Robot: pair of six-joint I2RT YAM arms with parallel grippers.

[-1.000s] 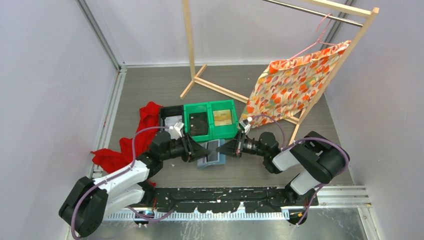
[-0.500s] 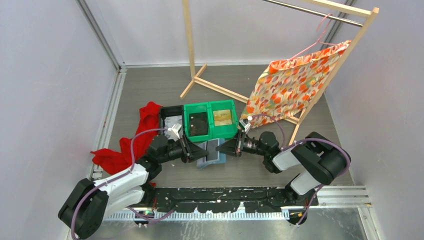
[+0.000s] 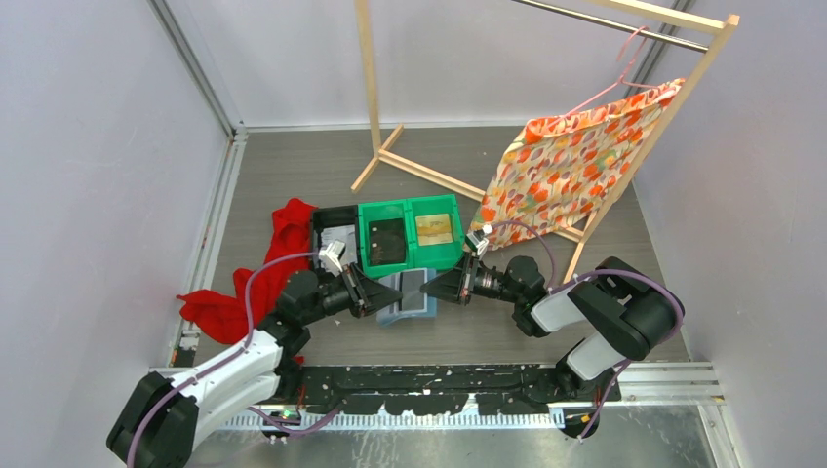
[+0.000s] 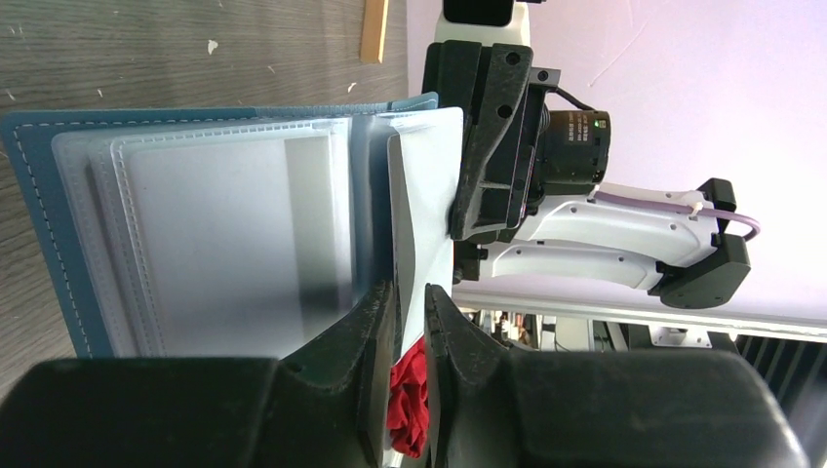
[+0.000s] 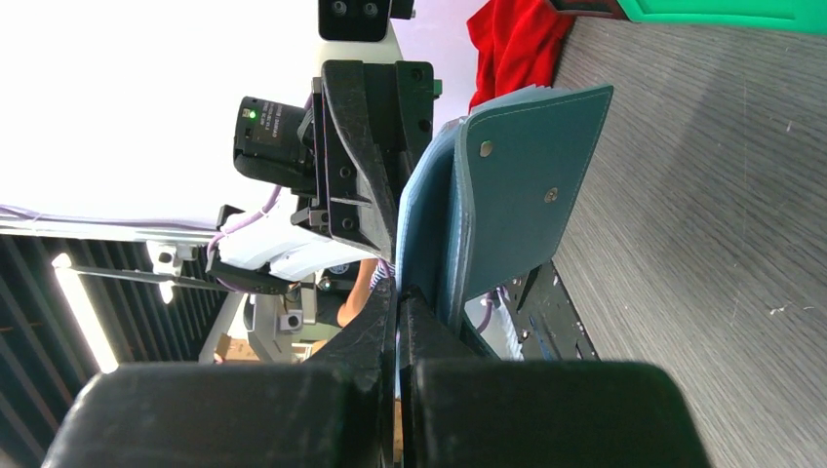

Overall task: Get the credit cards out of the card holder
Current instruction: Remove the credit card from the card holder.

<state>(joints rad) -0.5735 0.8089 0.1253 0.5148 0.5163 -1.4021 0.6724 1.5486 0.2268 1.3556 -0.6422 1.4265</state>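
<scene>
The slate-blue card holder (image 3: pixel 410 303) is held open above the table between my two grippers. In the left wrist view its blue cover (image 4: pixel 34 195) is spread flat with frosted pockets (image 4: pixel 215 244) fanned over it. A greyish strip, perhaps one of the credit cards, shows dimly through the top pocket. One pale leaf (image 4: pixel 429 185) stands upright. My left gripper (image 4: pixel 412 291) has its jaws narrowly apart around that leaf's near edge. My right gripper (image 5: pixel 397 292) is shut on the holder's far edge, beside the raised blue flap (image 5: pixel 517 185). From above, the left gripper (image 3: pixel 380 295) and right gripper (image 3: pixel 437 290) face each other.
Two green bins (image 3: pixel 411 255) and a black bin (image 3: pixel 322 216) sit just behind the holder. A red cloth (image 3: pixel 255 283) lies on the left. A wooden rack (image 3: pixel 429 175) with a patterned cloth (image 3: pixel 575 161) stands at the back right.
My left gripper's jaws have narrowed around the upright leaf, and the left arm has risen slightly. The right arm has stayed put, and the holder has shifted slightly left.
</scene>
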